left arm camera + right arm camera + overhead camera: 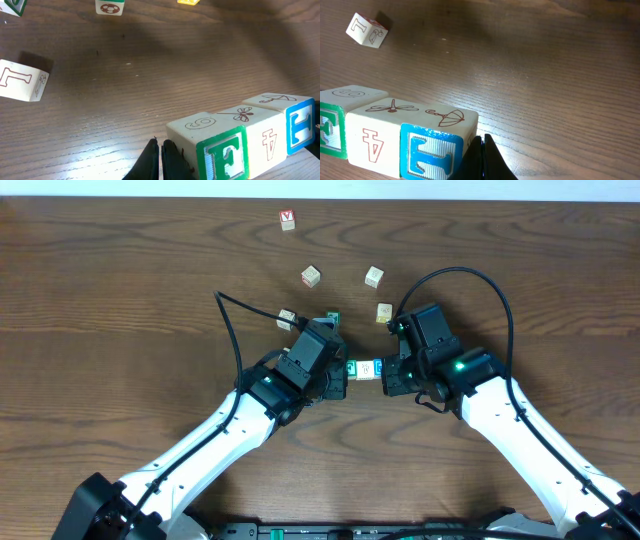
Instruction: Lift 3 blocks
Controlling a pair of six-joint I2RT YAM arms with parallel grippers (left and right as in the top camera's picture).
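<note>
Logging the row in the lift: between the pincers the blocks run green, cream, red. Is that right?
No. The end block at the right pincer is blue-faced, not red; the right wrist view shows it. The green-faced block and cream-faced block are as said.

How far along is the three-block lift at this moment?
Done: green block, cream block and blue block lined up in a row. In hand: the shut left tool and shut right tool press its two ends. Left: nothing; the row is off the table.
</note>
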